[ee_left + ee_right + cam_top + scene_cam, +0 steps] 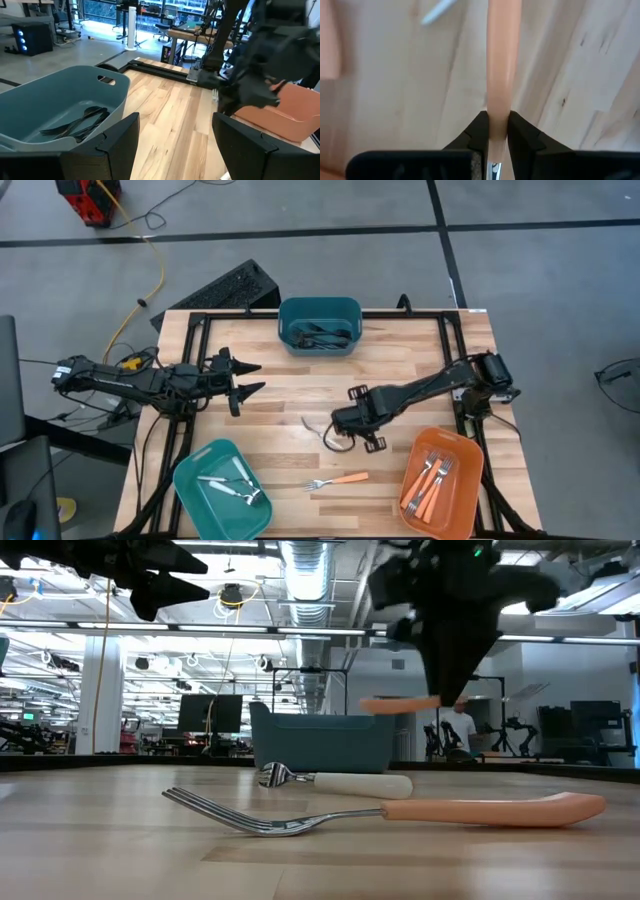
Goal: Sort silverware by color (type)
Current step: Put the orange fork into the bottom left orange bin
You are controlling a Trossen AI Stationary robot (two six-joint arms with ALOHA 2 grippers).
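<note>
My right gripper (340, 426) hangs over the middle of the table, shut on an orange-handled utensil (400, 703). A second orange-handled fork (337, 479) lies flat on the wood near the front edge. A white-handled utensil (345, 783) lies flat just behind it. My left gripper (250, 378) is open and holds nothing, hovering above the table's left part. Dark utensils lie in the teal bin (319, 308). White and silver ones lie in the light teal bin (190, 480). Orange forks lie in the orange bin (470, 480). My right gripper pinches the orange handle (498, 100) between its two fingertips (480, 127), coming at it from above. The handle is lifted clear of the table and lies about level (400, 703), sticking out toward the table's left.
The three bins stand at the far middle, the near left corner and the near right corner. A black frame (300, 315) runs along the table's far edge and sides. Bare wood lies between the two arms.
</note>
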